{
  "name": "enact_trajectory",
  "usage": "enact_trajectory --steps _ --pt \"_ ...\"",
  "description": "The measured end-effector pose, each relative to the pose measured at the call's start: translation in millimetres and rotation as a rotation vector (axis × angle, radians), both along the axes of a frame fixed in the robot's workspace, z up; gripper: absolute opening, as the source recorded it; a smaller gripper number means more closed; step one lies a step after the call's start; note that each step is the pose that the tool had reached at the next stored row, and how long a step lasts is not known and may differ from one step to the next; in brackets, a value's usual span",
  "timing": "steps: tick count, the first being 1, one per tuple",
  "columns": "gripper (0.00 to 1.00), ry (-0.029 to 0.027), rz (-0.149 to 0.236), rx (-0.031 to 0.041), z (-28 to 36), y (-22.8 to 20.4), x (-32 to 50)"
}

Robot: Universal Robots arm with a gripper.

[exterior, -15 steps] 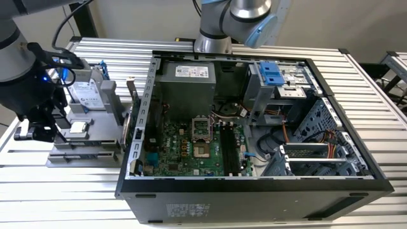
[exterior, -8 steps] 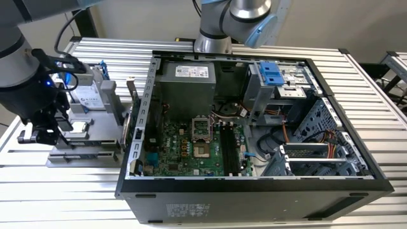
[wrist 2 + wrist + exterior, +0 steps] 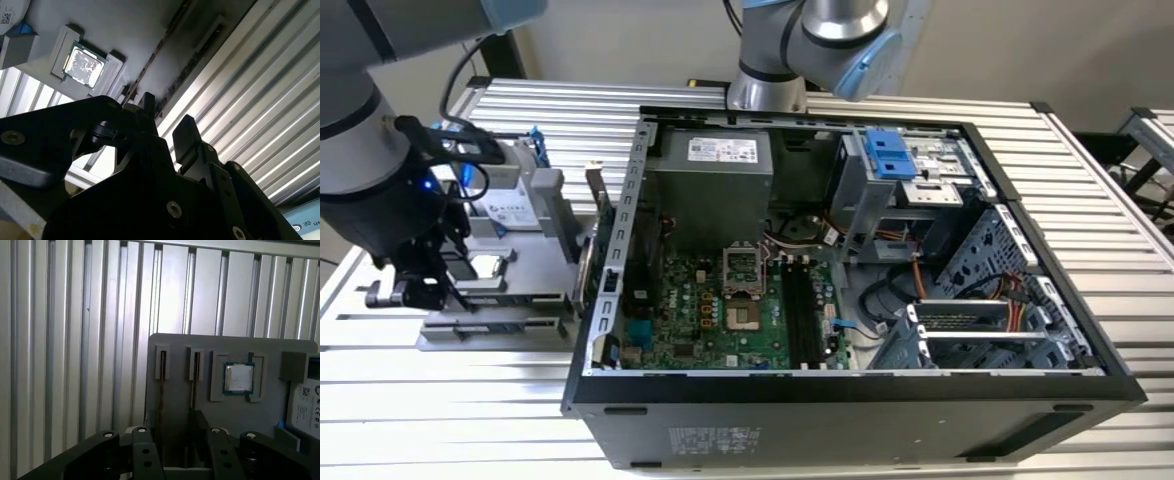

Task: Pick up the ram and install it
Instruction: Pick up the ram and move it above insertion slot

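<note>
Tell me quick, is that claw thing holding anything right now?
Gripper: open, holding nothing, above the ram in its tray.

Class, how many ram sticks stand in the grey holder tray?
2. Both stand on edge in slots of the grey tray, side by side: one ram stick next to the processor chip, the other ram stick farther from it.
</note>
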State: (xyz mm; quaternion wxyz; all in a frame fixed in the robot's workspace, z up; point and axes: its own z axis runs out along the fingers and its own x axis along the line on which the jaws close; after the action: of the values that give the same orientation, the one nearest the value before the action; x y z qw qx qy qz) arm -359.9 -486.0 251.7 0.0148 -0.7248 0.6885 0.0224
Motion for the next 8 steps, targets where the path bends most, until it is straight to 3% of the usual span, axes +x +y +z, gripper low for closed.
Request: enact_trajectory --steps 8 --pt "1.00 0.0001 0.000 -0.0001 -8.4 0.0 0.0"
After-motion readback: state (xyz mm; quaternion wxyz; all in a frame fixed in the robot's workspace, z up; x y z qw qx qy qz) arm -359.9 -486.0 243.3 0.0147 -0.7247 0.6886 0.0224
